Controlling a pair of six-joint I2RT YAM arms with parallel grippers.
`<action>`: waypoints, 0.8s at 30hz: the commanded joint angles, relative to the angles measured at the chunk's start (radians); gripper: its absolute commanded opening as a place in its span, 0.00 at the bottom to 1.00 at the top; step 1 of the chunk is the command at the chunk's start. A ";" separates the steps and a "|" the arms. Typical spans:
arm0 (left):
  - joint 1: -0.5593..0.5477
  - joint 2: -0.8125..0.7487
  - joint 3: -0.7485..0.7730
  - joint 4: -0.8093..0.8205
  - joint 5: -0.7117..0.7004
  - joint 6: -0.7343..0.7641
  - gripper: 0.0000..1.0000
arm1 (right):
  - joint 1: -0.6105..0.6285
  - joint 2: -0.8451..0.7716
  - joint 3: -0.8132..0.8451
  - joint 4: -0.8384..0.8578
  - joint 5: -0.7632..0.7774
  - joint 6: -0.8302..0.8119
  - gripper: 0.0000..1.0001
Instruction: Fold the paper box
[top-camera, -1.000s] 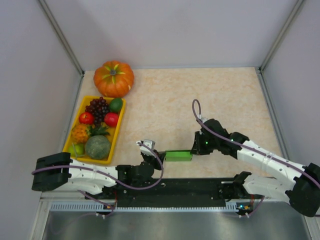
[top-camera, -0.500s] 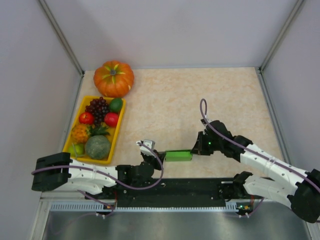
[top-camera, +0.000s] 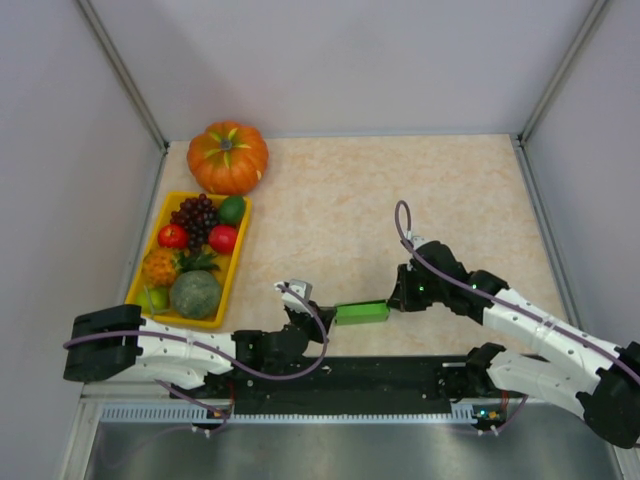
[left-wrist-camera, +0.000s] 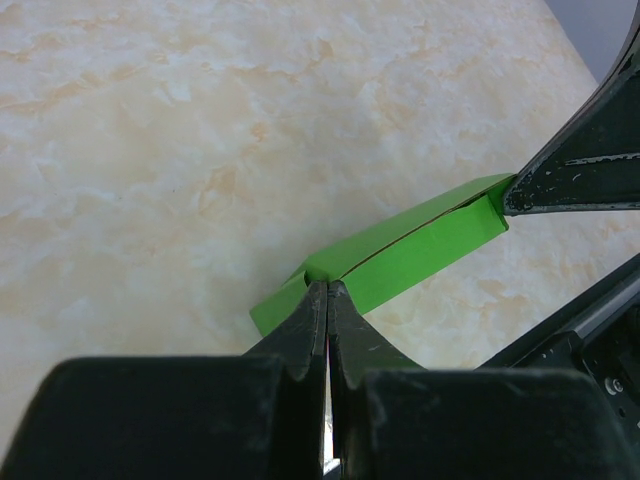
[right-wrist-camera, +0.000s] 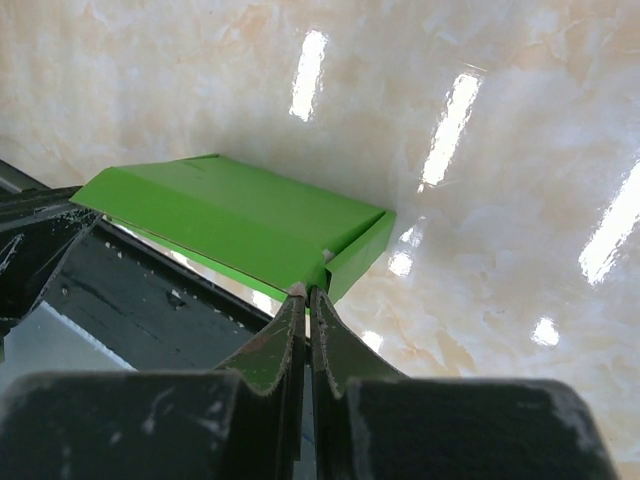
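The paper box (top-camera: 361, 313) is a bright green card piece, folded into a narrow flat shape and held between both arms near the table's front edge. My left gripper (top-camera: 322, 318) is shut on its left end; in the left wrist view the box (left-wrist-camera: 400, 255) runs away from the pinched tips (left-wrist-camera: 327, 288). My right gripper (top-camera: 392, 300) is shut on its right end; in the right wrist view the box (right-wrist-camera: 230, 220) spreads left from the tips (right-wrist-camera: 305, 291), one short flap folded down at its right.
An orange pumpkin (top-camera: 228, 157) stands at the back left. A yellow tray (top-camera: 178, 320) with several fruits lies along the left side. The black base rail (top-camera: 360, 378) runs just below the box. Grey walls close three sides.
The right gripper has shifted slightly to the right, and the box has moved a little with it. The left arm has hardly moved.
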 joint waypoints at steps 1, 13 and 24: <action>-0.004 0.029 -0.024 -0.164 0.013 -0.005 0.00 | -0.011 -0.005 0.018 -0.123 0.157 -0.021 0.00; -0.004 0.112 0.068 -0.204 0.038 -0.085 0.00 | 0.130 0.004 -0.039 -0.141 0.364 0.117 0.00; -0.004 0.183 0.108 -0.263 0.030 -0.146 0.00 | 0.131 -0.104 -0.040 -0.181 0.413 0.171 0.16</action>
